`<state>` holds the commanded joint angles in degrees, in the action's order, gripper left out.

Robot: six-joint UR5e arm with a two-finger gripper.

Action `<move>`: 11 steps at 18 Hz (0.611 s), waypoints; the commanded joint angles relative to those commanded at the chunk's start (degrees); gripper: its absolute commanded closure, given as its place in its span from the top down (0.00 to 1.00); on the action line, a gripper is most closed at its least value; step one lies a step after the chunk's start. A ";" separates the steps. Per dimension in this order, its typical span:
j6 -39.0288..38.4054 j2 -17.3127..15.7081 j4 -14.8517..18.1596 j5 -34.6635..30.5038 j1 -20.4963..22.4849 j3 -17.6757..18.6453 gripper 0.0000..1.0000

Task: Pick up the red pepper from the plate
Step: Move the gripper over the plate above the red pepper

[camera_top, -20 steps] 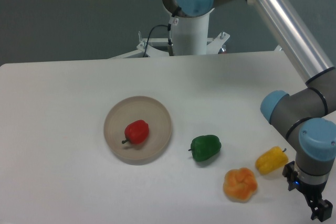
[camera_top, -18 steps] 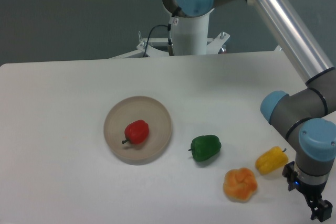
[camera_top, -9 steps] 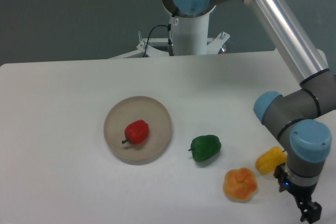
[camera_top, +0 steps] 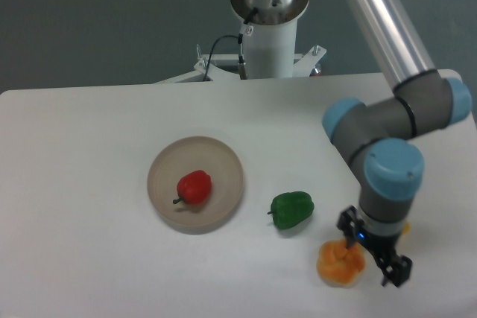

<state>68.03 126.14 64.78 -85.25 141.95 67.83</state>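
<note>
Red pepper (camera_top: 194, 187) sits mid-plate (camera_top: 223, 160), rim clear around it; jaws over orange pepper (camera_top: 339, 264), state unclear

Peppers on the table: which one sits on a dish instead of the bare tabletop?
The small glossy red pepper: it lies inside the round beige plate, while the green pepper and orange pepper rest directly on the white table.

No readable text, labels, brands or numbers anywhere

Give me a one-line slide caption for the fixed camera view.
Small glossy red pepper sits on round beige plate; the arm's pincer hovers far right, by the orange pepper.
</note>
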 joint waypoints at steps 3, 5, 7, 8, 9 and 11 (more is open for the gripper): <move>-0.09 -5.46 -0.18 0.00 -2.19 7.04 1.00; -1.31 -6.78 -0.17 -0.26 -4.74 9.33 1.00; -3.16 -8.54 -0.26 -0.53 -6.67 11.88 1.00; -3.78 -9.50 -0.44 -0.70 -7.81 13.54 1.00; -4.48 -10.47 -0.70 -0.88 -8.96 15.30 1.00; -4.92 -12.23 -0.62 -0.97 -10.02 17.33 1.00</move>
<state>63.11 113.92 64.16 -86.22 131.93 85.16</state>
